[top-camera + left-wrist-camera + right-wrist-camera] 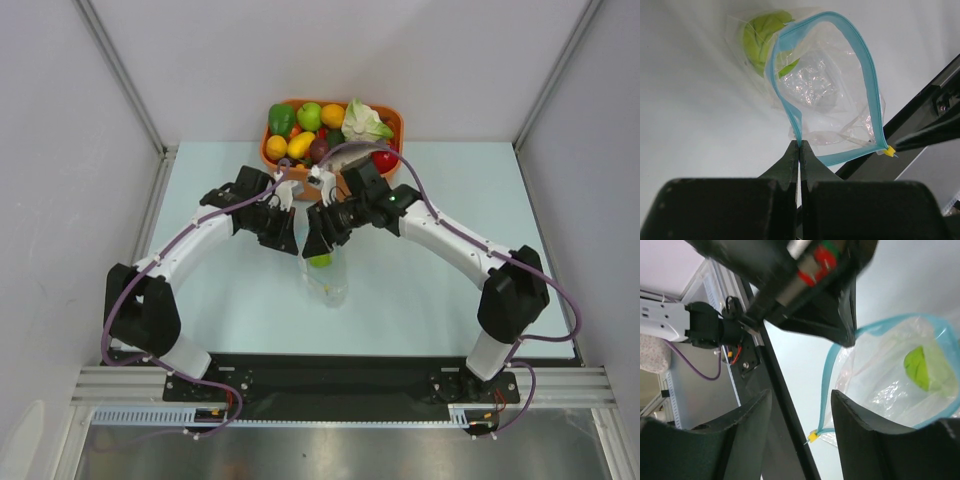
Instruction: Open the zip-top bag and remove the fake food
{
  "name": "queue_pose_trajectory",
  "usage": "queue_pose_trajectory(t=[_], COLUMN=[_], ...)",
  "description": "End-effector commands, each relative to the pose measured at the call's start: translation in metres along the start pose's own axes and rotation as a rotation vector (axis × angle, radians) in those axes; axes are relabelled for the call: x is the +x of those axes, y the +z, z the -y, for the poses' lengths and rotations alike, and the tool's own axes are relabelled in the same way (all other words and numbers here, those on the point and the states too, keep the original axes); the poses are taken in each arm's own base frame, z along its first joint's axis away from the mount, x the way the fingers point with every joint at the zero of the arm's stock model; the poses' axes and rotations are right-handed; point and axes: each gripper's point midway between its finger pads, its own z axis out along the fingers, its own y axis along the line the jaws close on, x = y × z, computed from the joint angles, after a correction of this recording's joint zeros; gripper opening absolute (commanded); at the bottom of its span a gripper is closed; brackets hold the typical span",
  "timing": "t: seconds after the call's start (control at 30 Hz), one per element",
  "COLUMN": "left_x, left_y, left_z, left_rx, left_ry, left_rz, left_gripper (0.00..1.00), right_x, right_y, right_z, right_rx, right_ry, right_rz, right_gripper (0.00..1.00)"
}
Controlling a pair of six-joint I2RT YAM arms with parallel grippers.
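**Bag open, fruit not out yet**

The left gripper (800,146) was pinched tight on the blue zip strip of the zip-top bag (820,85), near the middle of the table (450,200). The bag's mouth gaped wide. The right gripper (800,427) had its fingers spread and held nothing, just beside the mouth's edge. A lime-green fruit (760,40) sat deep inside. I thought the right gripper next had to reach in. The mouth looked wide. The orange tub (267,152) stood well behind.

From above the bag's (329,283) mouth is hidden; the right wrist view crops it, its green fruit (921,367) blurred.
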Motion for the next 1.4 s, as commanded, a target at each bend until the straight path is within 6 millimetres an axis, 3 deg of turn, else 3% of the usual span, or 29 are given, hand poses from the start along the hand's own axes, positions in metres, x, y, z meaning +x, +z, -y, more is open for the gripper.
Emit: queue_pose_trajectory(t=[0.0, 0.17, 0.33, 0.7, 0.93, 1.17, 1.33, 1.37], left_x=[-0.008, -0.01, -0.013, -0.008, -0.008, -0.007, -0.005, -0.006], left_y=[-0.008, -0.007, -0.007, -0.002, 0.001, 0.004, 0.006, 0.006], left_z=[0.006, 0.008, 0.011, 0.012, 0.016, 0.016, 0.015, 0.015], left_rx=[0.016, 0.027, 0.036, 0.055, 0.069, 0.075, 0.076, 0.076], left_ry=[0.047, 0.045, 0.051, 0.049, 0.059, 0.059, 0.053, 0.055], left_rz=[0.046, 0.048, 0.05, 0.026, 0.016, 0.006, -0.004, -0.002], left_gripper=[0.0, 0.0, 0.0, 0.0, 0.0, 0.0, 0.0, 0.0], right_x=[0.026, 0.038, 0.044, 0.062, 0.049, 0.035, 0.026, 0.033], right_y=[0.005, 0.022, 0.038, 0.051, 0.06, 0.066, 0.076, 0.081], right_z=[-0.001, 0.02, 0.055, 0.12, 0.136, 0.142, 0.147, 0.153], right_rx=[-0.011, 0.058, 0.206, 0.477, 0.518, 0.525, 0.506, 0.508], right_ry=[0.049, 0.07, 0.097, 0.149, 0.14, 0.113, 0.074, 0.077], right_rz=[-0.062, -0.068, -0.057, -0.042, 0.024, 0.087, 0.118, 0.103], right_gripper=[0.56, 0.55, 0.56, 0.59, 0.65, 0.82, 0.84, 0.84])
